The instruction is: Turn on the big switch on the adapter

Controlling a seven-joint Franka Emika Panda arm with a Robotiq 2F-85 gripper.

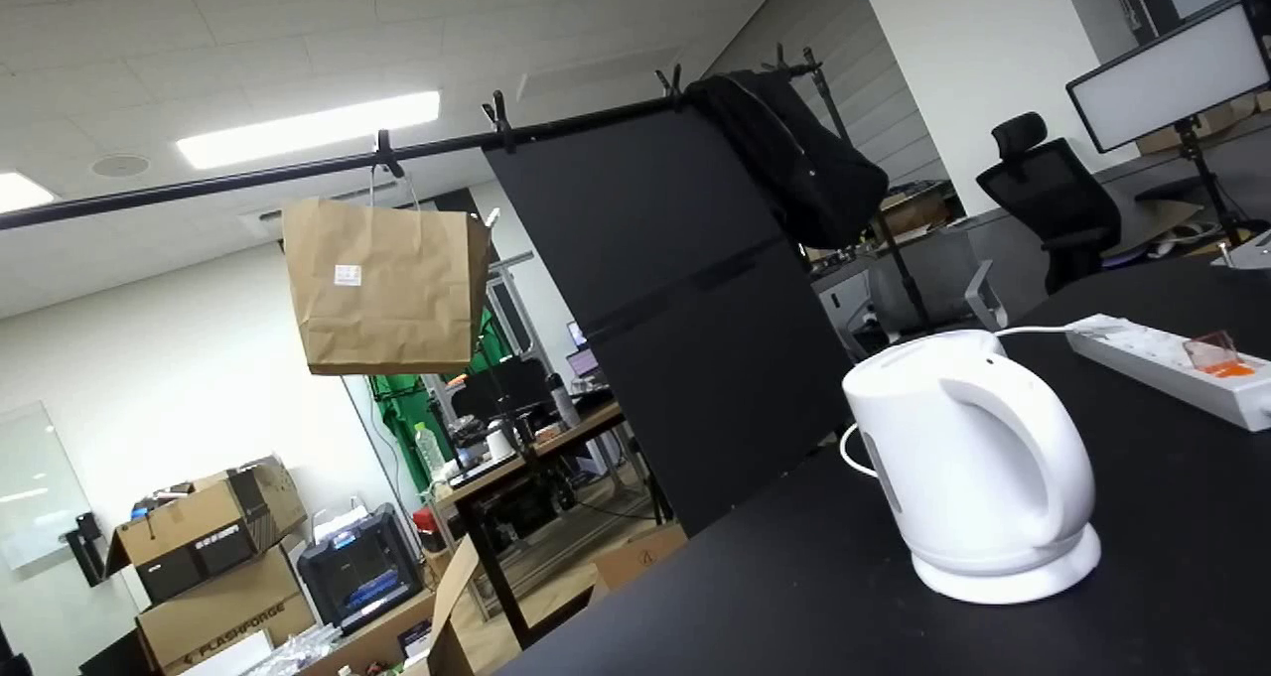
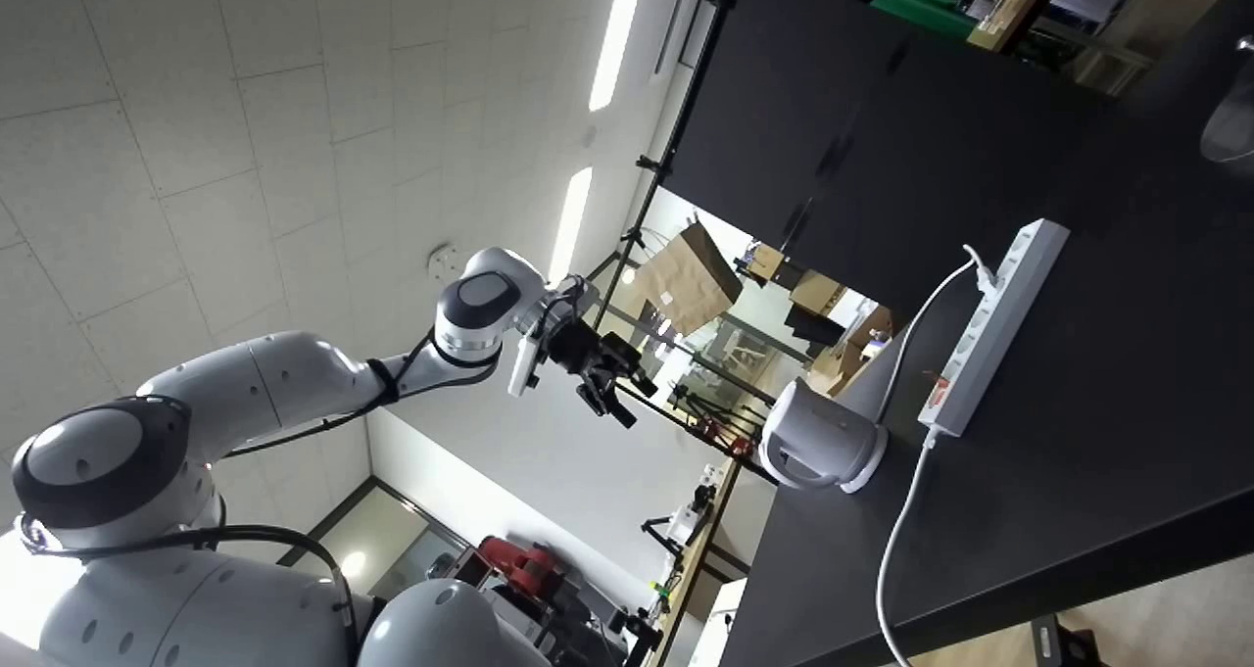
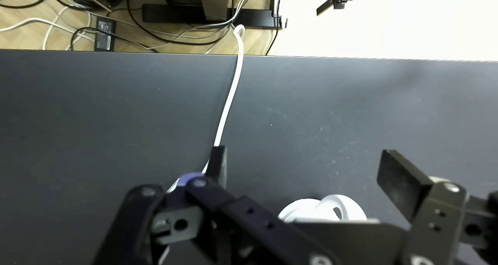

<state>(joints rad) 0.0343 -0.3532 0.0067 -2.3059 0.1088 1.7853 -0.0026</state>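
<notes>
Kettle [image 1: 938,463] near adapter [image 2: 997,330], bag [image 1: 387,294] hanging

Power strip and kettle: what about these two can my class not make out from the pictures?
Orange switch: on or off unreadable, too small and unclear in both exterior views.
Power strip: one end cut off by the right edge in an exterior view.
White cord from the strip's end: cut off by the lower edge in an exterior view.
Kettle: in the wrist view, much of it is hidden behind the gripper.
</notes>
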